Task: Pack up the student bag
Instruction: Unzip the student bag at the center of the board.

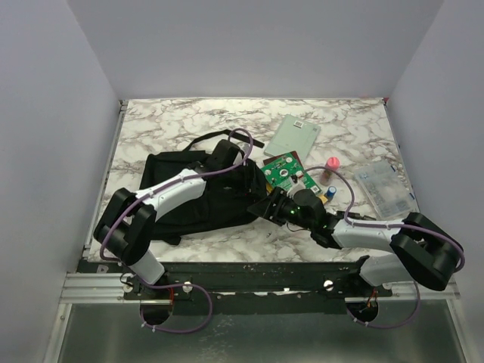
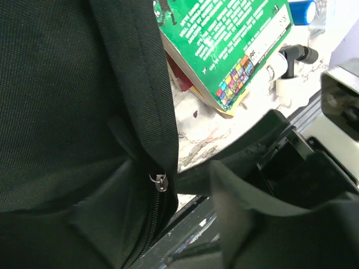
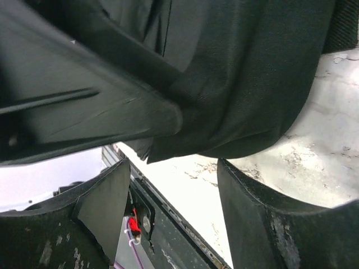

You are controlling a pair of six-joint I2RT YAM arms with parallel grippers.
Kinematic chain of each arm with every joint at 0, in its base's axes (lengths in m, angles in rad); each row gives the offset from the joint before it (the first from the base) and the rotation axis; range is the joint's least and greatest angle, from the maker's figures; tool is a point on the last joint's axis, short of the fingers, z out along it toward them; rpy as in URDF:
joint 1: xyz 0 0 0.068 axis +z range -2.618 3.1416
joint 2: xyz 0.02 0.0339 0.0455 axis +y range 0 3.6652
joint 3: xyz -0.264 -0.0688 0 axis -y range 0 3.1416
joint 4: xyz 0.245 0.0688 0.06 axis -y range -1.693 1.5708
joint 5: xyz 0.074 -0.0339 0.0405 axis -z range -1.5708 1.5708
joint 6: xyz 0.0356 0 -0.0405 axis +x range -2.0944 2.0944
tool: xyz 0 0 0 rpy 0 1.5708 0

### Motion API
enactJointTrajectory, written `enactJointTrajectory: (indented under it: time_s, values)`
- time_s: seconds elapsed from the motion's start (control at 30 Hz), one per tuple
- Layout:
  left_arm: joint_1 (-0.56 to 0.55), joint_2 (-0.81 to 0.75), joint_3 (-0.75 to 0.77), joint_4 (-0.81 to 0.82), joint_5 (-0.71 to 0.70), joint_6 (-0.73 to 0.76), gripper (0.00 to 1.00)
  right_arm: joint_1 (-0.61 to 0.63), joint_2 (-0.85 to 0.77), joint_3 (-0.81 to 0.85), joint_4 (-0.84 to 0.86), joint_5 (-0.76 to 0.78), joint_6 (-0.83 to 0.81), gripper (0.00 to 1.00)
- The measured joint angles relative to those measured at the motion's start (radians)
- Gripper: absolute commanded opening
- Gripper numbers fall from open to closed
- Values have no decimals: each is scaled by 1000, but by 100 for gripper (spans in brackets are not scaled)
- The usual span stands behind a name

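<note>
The student bag [image 1: 189, 198] is a soft black backpack lying flat at the table's left-centre. In the left wrist view its fabric [image 2: 73, 112] fills the left side, with a metal zipper pull [image 2: 161, 182] at its edge. My left gripper [image 1: 246, 178] hovers over the bag's right edge. Both of its fingers [image 2: 263, 207] are in view, open on either side of the bag's zippered edge. My right gripper [image 1: 270, 206] is at the bag's near-right corner, open [image 3: 174, 196], with only bare table between its fingers and the bag's fabric [image 3: 241, 73] just beyond.
A green book [image 1: 281, 170] lies against the bag's right side, also in the left wrist view [image 2: 224, 45]. A grey-green notebook [image 1: 295, 136] lies farther back. A red-capped item [image 1: 331, 164], a blue-capped item [image 1: 330, 194] and a clear plastic box [image 1: 384, 189] are on the right.
</note>
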Motion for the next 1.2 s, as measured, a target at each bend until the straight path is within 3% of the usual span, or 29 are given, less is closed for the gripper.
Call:
enactJointTrajectory:
  time_s: [0.23,0.4,0.53,0.63,0.7,0.93,1.03,1.2]
  values:
    - [2,-100,-28,-44,-27,58,90,0,12,2,-21,36,27,69]
    - [4,-435,-204,-45,-131,94,92,0,-76,29,-170,82,-82,68]
    - [10,-668,-353,-28,-183,32,92,-5,-92,125,-320,113,-227,65]
    - [13,-754,-441,-23,-187,-70,89,-21,-90,213,-424,121,-313,52]
    - [14,-787,-486,-26,-186,-153,87,-31,-84,268,-475,124,-351,48]
    - [14,-827,-585,14,-147,-419,88,-54,0,449,-624,134,-409,47]
    - [14,-806,-648,101,-104,-550,88,-58,49,494,-661,119,-412,60]
    - [0,-663,-691,174,-62,-698,88,-60,139,528,-721,97,-415,61]
